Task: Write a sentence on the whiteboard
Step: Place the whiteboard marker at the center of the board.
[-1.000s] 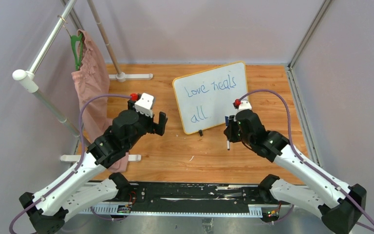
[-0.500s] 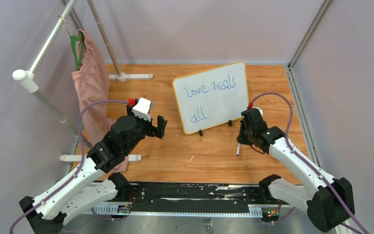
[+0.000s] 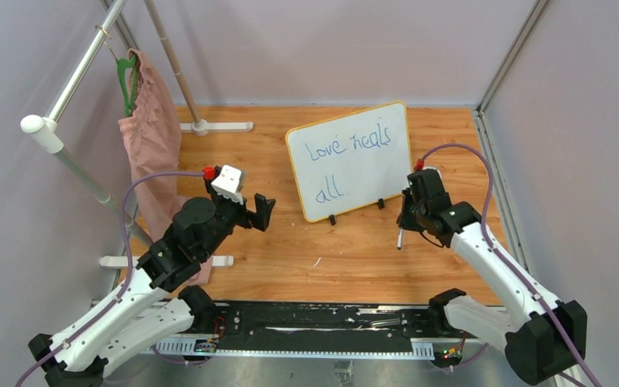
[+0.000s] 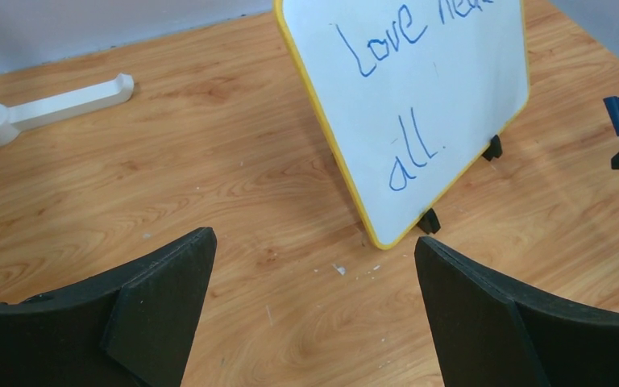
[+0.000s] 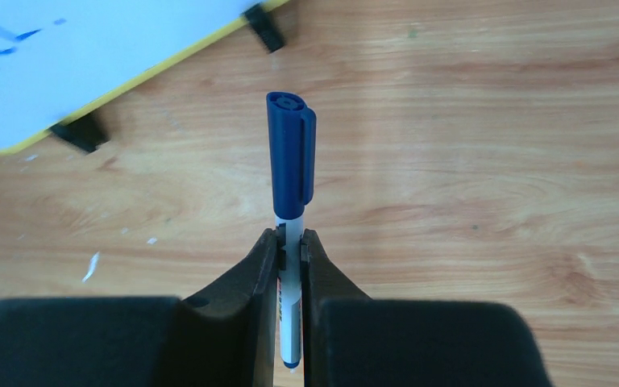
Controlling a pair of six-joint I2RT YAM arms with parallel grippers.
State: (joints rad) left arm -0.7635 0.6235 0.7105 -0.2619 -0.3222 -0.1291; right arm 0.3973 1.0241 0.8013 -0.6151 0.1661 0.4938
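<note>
Surface: one light wooden table [image 3: 306,246], with pale walls on three sides.
Whiteboard: one whiteboard [image 3: 371,173], leaning back on its two black feet [image 3: 332,219] in the middle of the table, between the two arms.
Sentence: three blue words in two lines [image 3: 326,149], "Love heals" above and "all" below.
Left gripper: one left gripper [image 4: 312,250], hanging above the wood to the left of the board, apart from it; its jaws are spread wide with nothing between them.
Right gripper: one right gripper [image 5: 290,238], just off the board's lower right corner; its jaws are pinched tight on a marker's white barrel.
Marker: one marker [image 5: 292,161], with its blue cap on, pointing out past the fingertips and off the board.
Rack: one white clothes rack [image 3: 72,68] at the left, with two floor bars.
Clothing: one pink garment [image 3: 149,137] on one green hanger [image 3: 127,81].
</note>
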